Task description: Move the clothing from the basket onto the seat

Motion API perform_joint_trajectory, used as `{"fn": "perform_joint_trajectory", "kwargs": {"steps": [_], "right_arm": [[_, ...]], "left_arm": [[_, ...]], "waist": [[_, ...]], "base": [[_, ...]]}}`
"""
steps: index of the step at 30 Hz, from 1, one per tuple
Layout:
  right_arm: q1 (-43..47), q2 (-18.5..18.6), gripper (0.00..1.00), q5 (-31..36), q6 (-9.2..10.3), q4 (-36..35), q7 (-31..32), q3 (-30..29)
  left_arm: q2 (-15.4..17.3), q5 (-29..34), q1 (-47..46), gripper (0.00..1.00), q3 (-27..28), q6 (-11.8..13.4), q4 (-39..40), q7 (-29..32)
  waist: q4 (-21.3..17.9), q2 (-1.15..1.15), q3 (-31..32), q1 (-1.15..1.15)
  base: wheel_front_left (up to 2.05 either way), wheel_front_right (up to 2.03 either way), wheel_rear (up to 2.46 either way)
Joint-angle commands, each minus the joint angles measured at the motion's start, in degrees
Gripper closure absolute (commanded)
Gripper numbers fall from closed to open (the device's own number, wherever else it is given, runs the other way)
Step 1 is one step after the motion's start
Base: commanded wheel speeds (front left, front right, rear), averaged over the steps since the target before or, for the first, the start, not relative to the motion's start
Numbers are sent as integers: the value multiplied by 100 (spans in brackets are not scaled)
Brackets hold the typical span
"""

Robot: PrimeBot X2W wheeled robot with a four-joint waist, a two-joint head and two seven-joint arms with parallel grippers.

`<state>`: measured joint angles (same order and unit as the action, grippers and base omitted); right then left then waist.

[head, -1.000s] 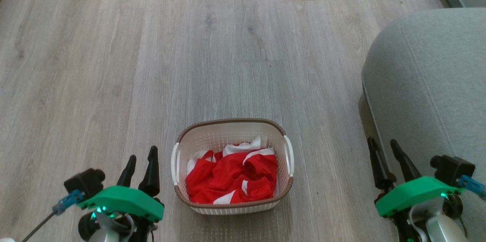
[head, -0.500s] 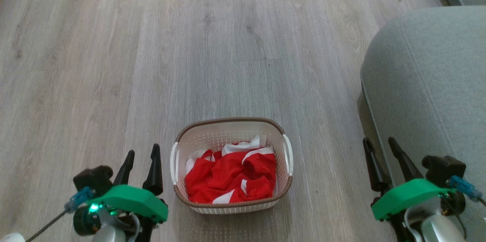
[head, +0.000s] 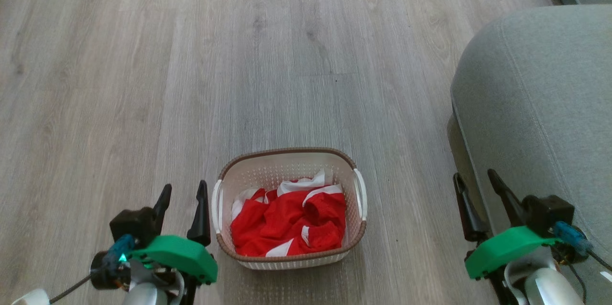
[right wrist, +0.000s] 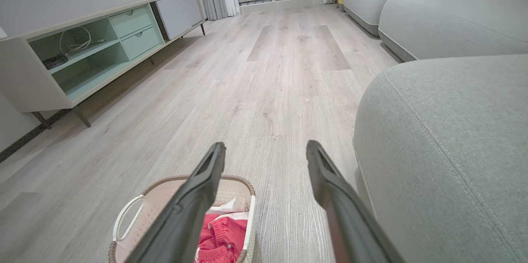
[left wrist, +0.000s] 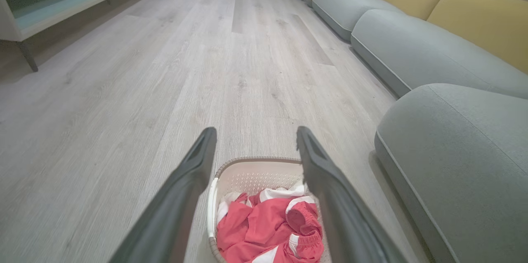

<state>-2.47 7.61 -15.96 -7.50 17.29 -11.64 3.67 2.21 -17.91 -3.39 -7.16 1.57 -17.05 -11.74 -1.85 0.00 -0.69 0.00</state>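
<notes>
The red clothing (head: 290, 223) with white stripes lies crumpled inside the cream basket (head: 287, 158) on the wood floor; the clothing (left wrist: 268, 230) and the basket (left wrist: 251, 164) also sit low in the left wrist view. My left gripper (head: 184, 192) hovers open just left of the basket, nothing between its fingers. At the lower right my right gripper (head: 475, 181) is open too, beside the front edge of the grey seat (head: 540, 99). The right wrist view has the basket (right wrist: 132, 209) at lower left, the clothing (right wrist: 218, 234) in it and the seat (right wrist: 445, 139) on the right.
Pale wood floor (head: 239, 56) stretches ahead of the basket. More grey sofa cushions (left wrist: 412, 44) with yellow backs line the right side. A low white and mint cabinet (right wrist: 82, 52) stands along the left wall.
The left gripper has shifted right, closer to the basket, and has turned a little. The whole head view has slid slightly, so the camera moved. Clothing and basket lie as before.
</notes>
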Motion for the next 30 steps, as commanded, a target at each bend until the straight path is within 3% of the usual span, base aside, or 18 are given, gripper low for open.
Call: {"fn": "perform_joint_trajectory", "kwargs": {"steps": [1,16,30], "right_arm": [[-282,102,0,169,1,-143,-105,106],[-317,164,0,960,1,-156,-336,178],[-341,189,0,868,1,-143,-336,206]], "left_arm": [[60,192,-316,0,131,40,165,-97],[66,1015,-342,0,52,126,119,-326],[66,1021,-365,0,54,121,100,-326]], "waist": [[-6,0,0,0],[-27,0,-2,0],[-22,0,-51,0]], "base": [[0,0,0],[0,0,0],[0,0,0]]}}
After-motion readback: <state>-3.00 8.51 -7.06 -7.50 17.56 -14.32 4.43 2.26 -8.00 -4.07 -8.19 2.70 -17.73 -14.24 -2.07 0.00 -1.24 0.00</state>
